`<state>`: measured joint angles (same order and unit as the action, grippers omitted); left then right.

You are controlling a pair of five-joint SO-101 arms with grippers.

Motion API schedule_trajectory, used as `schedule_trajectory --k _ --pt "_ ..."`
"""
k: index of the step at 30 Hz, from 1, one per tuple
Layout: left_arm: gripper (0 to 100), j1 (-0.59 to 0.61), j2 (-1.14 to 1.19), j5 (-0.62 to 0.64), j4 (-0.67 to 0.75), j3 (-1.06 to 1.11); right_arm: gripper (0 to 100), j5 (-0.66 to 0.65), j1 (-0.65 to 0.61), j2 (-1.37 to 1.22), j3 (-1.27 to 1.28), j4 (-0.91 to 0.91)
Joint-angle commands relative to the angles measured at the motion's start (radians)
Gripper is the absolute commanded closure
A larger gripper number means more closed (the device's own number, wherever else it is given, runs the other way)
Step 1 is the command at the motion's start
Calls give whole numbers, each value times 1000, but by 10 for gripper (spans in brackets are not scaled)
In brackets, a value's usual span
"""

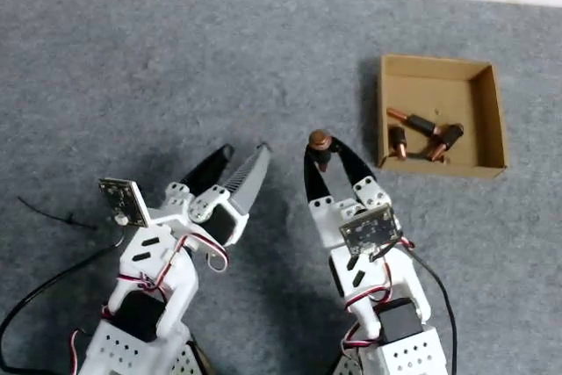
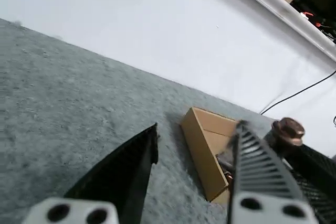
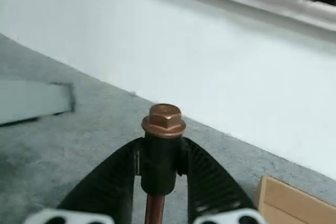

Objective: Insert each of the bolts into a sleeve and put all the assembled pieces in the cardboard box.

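My right gripper (image 1: pixel 321 157) is shut on a black sleeve (image 3: pixel 159 166) with a copper bolt (image 3: pixel 164 119) through it, held upright above the grey mat, left of the cardboard box (image 1: pixel 488 117). The bolt head (image 1: pixel 320 140) points up. Inside the box lie three assembled bolt-and-sleeve pieces (image 1: pixel 426 135). My left gripper (image 1: pixel 240 157) hangs open with nothing between its fingers, just left of the right gripper. In the left wrist view the box (image 2: pixel 202 145) and the held bolt head (image 2: pixel 287 129) show beyond my open fingers.
The grey mat (image 1: pixel 176 76) covers the table, with wide free room to the left and back. A white wall (image 3: pixel 210 51) rises behind it. A black cable (image 1: pixel 53 217) lies at the left near the left arm.
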<state>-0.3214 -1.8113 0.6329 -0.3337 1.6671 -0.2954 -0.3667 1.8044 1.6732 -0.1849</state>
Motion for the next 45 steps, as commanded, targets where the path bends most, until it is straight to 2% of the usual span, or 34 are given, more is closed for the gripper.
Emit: schedule_trajectory --k 1,3,9,12,15,19,25,29,32,36,41,45 --pt "924 13 -15 3 0 -51 993 12 50 18 102 45" --pt "998 16 -15 -11 0 -53 993 12 101 18 97 45" --pt "993 8 -15 -51 0 -48 993 14 168 7 87 45" --pt "993 10 -15 -51 0 -47 993 17 222 4 -5 45" --pt "993 10 -13 -51 0 -45 993 89 285 -68 -108 45" --pt "993 16 -13 -51 0 -45 993 98 306 -387 -315 45" --pt "993 10 -13 -54 0 -21 993 117 398 -1086 -774 145" --pt "993 10 -13 -54 0 -21 993 230 493 -1509 -1106 137" --pt "993 10 -13 -54 0 -21 993 301 564 -1742 -1311 18" --pt "993 12 -13 -54 0 -21 989 365 599 -1931 -1541 -166" --pt "993 12 -13 -54 0 -21 979 385 598 -2011 -1684 -328" --pt "993 13 -13 -54 0 -21 891 387 579 -2012 -1699 -389"
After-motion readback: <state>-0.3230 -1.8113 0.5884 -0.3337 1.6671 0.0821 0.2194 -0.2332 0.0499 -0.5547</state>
